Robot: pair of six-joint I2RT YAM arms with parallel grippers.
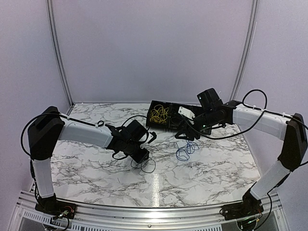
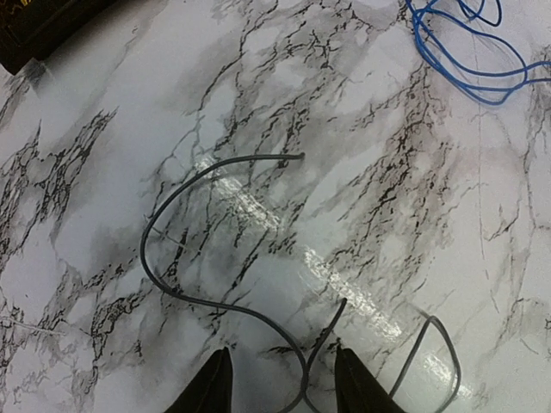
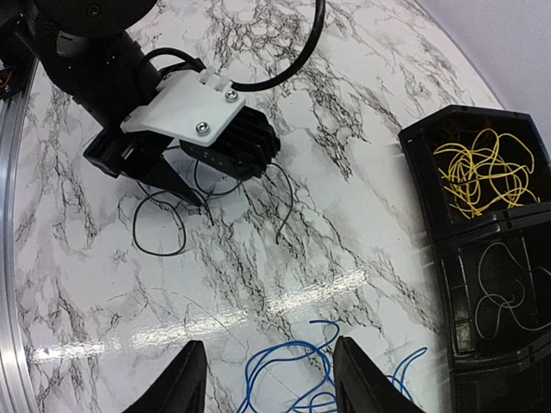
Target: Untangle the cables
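A black cable [image 1: 147,166] lies loose on the marble table. My left gripper [image 1: 141,159] is open right over it, and in the left wrist view one strand [image 2: 219,305] runs between the spread fingertips of the gripper [image 2: 284,387]. A blue cable [image 1: 185,151] lies coiled at mid-table. My right gripper [image 1: 185,136] hangs above it, open and empty [image 3: 271,383], with the blue loops [image 3: 285,347] between its fingers. A yellow cable [image 1: 159,114] sits tangled in a black box [image 1: 166,129], also in the right wrist view [image 3: 482,176].
The black box [image 3: 491,225] stands at the back of the table and has a second compartment holding a thin pale wire [image 3: 504,288]. The blue cable [image 2: 465,73] lies apart from the black one. The left gripper [image 3: 194,194] shows in the right wrist view. White walls enclose the table.
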